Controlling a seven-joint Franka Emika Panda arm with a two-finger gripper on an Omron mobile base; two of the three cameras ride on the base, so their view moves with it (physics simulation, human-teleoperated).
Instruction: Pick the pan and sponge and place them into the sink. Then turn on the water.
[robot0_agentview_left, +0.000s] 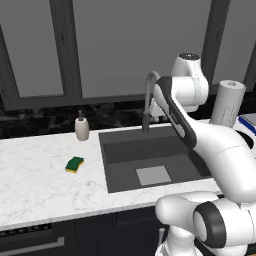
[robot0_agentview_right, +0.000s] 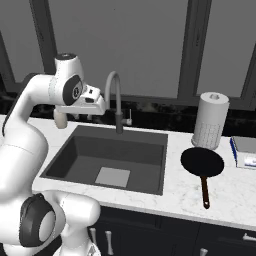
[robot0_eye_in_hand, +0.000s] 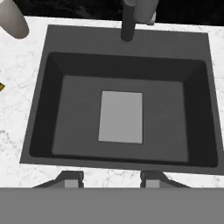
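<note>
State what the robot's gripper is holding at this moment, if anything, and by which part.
Nothing is held. The gripper hangs open above the sink, fingertips apart with bare counter between them.

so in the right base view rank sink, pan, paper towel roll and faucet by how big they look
1. sink, clearly largest
2. pan, counting its handle
3. paper towel roll and faucet: too alike to rank; the roll is bulkier, the faucet taller but thin
</note>
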